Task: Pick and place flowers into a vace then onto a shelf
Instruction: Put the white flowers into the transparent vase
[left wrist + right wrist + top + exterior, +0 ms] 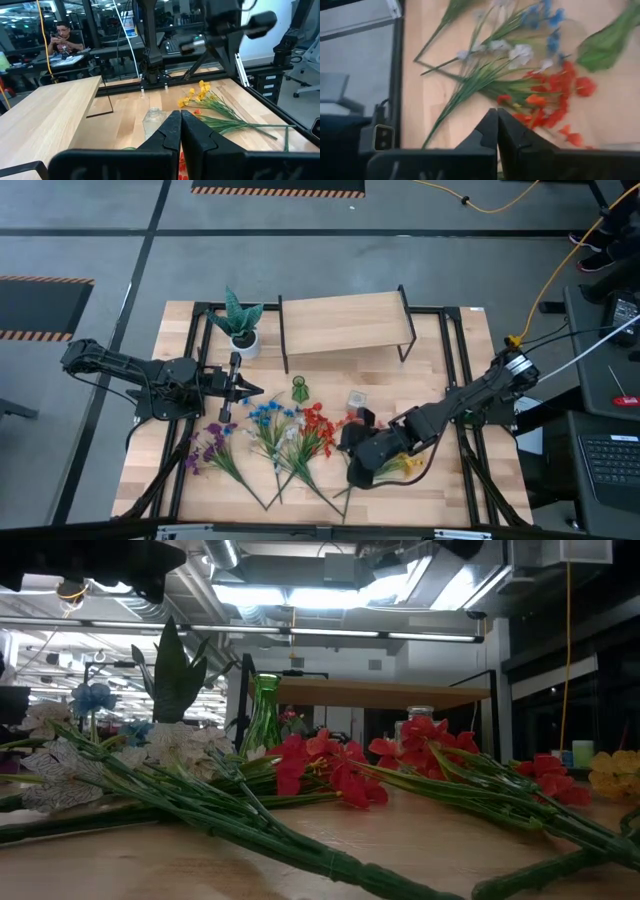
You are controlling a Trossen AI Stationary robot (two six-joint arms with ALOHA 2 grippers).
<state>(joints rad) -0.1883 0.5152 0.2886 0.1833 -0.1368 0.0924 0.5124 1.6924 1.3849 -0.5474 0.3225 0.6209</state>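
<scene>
Flowers lie loose on the table's near half: purple (210, 445), blue (265, 415), white (290, 435), red (318, 425) and yellow (405, 465) sprigs, stems pointing toward the near edge. A small green vase (299, 390) stands upright behind them. The shelf (345, 325) stands at the far edge. My right gripper (352, 442) hovers shut above the red sprigs (555, 95), tilted down, with nothing between its fingers; the yellow sprigs (200, 92) lie under its arm. My left gripper (258, 391) is shut and level left of the vase, holding nothing.
A spiky green plant in a white pot (240, 325) stands left of the shelf. A small clear jar (355, 400) sits right of the vase. The black frame rails (455, 350) run along the table's sides. A person (62, 37) sits beyond the table.
</scene>
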